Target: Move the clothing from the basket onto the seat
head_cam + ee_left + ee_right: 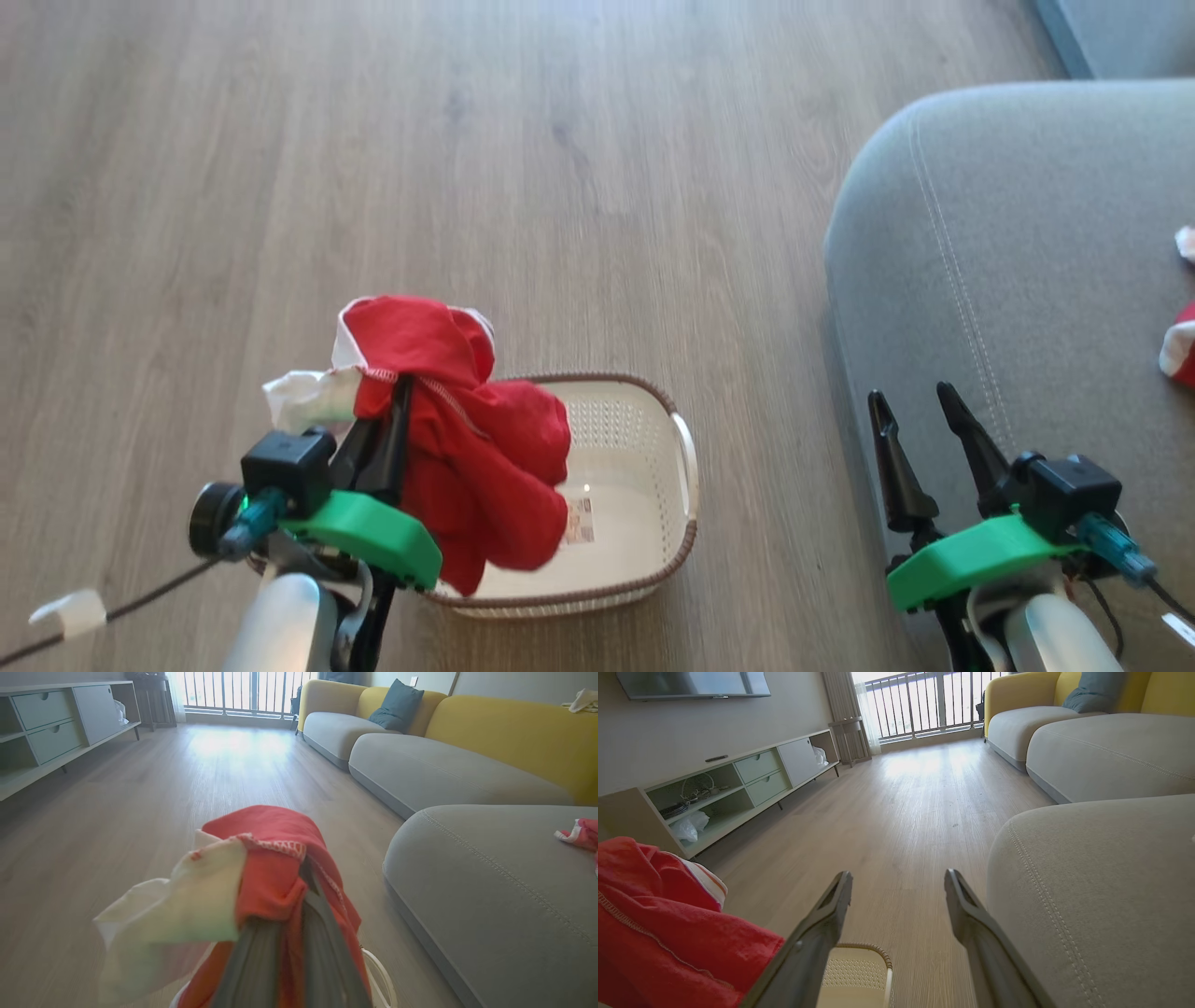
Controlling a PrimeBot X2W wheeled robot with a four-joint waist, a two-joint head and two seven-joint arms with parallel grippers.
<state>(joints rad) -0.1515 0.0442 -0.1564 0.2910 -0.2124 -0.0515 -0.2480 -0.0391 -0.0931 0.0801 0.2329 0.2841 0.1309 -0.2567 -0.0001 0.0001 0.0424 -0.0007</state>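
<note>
While the left gripper (401, 390) has its jaws clenched on a bunched fold of the red garment (485, 448), the piece hangs above the basket (653, 420), over its left side. Most of the fabric droops toward the basket floor by the label sticker (579, 521). Whether the lowest hem touches the near rim cannot be told. A white panel (303, 399) flops out on the side away from the basket.

The garment reads as light, soft and fully limp, with no stiffness and nothing fragile. It will sag and swing from the pinch point. The grip sits at a gathered seam with stitched trim, and fabric is wrapped over the fingers. That looks like a deep multi-layer hold, better than a single thin edge, which could slide out.

The likely risk is the trailing end snagging the basket rim or handle, so more height before crossing seems wise. The seat (1008, 280) lies right of the basket across a strip of floor (467, 140). Another red-and-white garment (1181, 345) rests on it, far right of the basket. The right gripper (910, 394) hangs right of the basket at the seat's near edge, jaws released wide and holding nothing.
</note>
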